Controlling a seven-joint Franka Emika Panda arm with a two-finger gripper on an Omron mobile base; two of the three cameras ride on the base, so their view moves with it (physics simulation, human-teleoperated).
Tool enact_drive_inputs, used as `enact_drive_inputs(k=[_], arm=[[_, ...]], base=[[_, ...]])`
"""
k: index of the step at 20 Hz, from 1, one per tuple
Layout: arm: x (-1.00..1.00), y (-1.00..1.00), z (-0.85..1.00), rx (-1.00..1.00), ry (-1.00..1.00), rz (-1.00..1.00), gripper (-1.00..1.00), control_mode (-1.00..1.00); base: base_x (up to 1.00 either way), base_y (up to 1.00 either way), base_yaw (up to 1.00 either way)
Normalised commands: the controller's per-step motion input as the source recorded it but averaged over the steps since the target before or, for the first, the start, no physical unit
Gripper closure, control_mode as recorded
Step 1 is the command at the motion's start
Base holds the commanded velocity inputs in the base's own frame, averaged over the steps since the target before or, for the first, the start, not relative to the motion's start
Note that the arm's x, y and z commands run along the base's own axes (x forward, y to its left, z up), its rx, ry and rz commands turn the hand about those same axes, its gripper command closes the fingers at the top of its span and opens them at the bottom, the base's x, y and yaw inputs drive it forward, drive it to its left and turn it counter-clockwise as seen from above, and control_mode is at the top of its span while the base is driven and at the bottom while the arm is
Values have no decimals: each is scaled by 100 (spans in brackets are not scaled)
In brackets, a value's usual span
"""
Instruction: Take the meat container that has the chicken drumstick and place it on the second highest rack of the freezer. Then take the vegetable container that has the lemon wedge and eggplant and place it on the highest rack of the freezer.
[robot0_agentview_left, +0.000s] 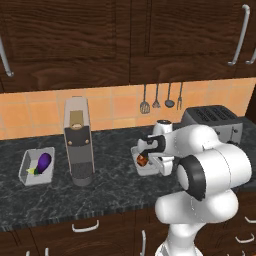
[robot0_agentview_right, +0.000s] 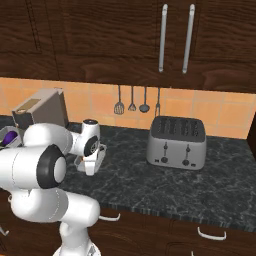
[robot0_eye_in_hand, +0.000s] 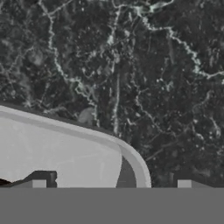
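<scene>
We hover our hand (robot0_agentview_left: 150, 159), fingers spread wide apart and holding nothing, right over the meat container (robot0_agentview_left: 143, 164) on the dark table (robot0_agentview_left: 110, 190). The chicken drumstick (robot0_agentview_left: 142, 160) lies inside. The tray looks light, stiff and slick-walled; we judge its rim, the corner at five o'clock in the hand view, the best grip.

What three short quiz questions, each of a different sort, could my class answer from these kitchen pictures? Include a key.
1. True or false: the eggplant lies in a tray left of the coffee machine.
2. Is the tool open or shut?
3. Which stands right of the arm: (a) toaster, (b) kettle, (c) blender?

Key: 1 true; 2 open, over the rim of the drumstick tray; 3 a.
</scene>
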Motion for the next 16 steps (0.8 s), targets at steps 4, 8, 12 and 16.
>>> enact_drive_inputs(k=[4, 8, 12, 16], arm=[[0, 17, -27, 0, 1, -6, -100, -100], [-8, 8, -49, 0, 0, -7, -100, -100], [-12, 3, -60, 0, 0, -7, -100, -100], [-8, 0, -52, 0, -4, -4, -100, -100]], base=[[0, 0, 0], [0, 0, 0], [0, 0, 0], [0, 0, 0]])
